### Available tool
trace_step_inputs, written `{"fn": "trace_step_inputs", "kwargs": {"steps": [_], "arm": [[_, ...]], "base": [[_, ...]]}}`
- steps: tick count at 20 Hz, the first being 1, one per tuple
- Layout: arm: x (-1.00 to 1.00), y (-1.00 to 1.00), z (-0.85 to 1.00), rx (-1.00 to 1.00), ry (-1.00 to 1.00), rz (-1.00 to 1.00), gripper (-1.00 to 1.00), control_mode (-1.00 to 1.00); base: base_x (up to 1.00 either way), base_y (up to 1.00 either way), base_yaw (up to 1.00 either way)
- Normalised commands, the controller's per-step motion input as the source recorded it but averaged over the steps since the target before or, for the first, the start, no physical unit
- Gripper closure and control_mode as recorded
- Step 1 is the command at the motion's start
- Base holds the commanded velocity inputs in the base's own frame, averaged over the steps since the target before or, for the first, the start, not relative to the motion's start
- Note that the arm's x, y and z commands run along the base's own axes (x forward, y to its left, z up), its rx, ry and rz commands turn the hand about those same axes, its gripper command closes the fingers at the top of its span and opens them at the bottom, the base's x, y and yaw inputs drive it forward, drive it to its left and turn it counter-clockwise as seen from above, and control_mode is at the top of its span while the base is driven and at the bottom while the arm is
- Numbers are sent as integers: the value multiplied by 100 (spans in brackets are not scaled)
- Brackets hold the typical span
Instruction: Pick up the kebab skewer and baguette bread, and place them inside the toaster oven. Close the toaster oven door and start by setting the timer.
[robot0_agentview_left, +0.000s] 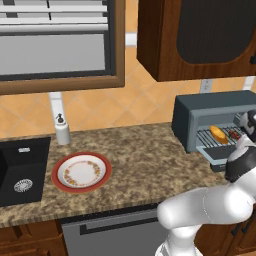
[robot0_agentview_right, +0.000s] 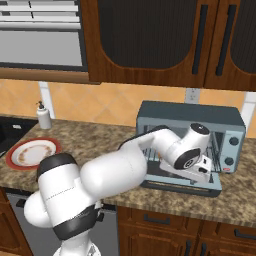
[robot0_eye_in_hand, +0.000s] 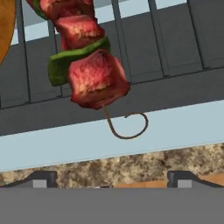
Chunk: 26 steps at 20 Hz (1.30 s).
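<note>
in the left base view, right of frame, the baguette bread (robot0_agentview_left: 218, 134) and kebab skewer (robot0_agentview_left: 234, 133) lie on the rack of the toaster oven (robot0_agentview_left: 210, 107). in the right base view, the toaster oven door (robot0_agentview_right: 182, 183) hangs open. in the hand view, the tool (robot0_eye_in_hand: 112, 178) is released, holding nothing. next move is likely lifting the door shut.

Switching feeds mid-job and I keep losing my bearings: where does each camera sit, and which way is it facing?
Left base view: behind-left, looking forward and down over the counter, plate and toaster oven; arm at lower right.
Right base view: behind-right, facing the toaster oven; arm from lower left.
Hand view: looks along the open gripper at the kebab skewer on the wire rack.
Both base views share plate, oven, soap bottle.
</note>
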Motion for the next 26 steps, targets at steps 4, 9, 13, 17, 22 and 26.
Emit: {"fn": "trace_step_inputs", "kwargs": {"steps": [4, 9, 13, 17, 22, 26], "arm": [[12, 0, -6, -11, 0, -3, -100, -100], [20, 0, -18, -10, 0, -6, -100, -100], [21, 0, -20, -2, 0, -13, -100, -100], [19, 0, -17, 0, 0, -17, -100, -100], [26, -3, -5, 0, 0, -14, -100, -100], [28, -3, -2, 0, 0, -13, -100, -100]], "base": [[0, 0, 0], [0, 0, 0], [0, 0, 0], [0, 0, 0], [0, 0, 0], [0, 0, 0]]}}
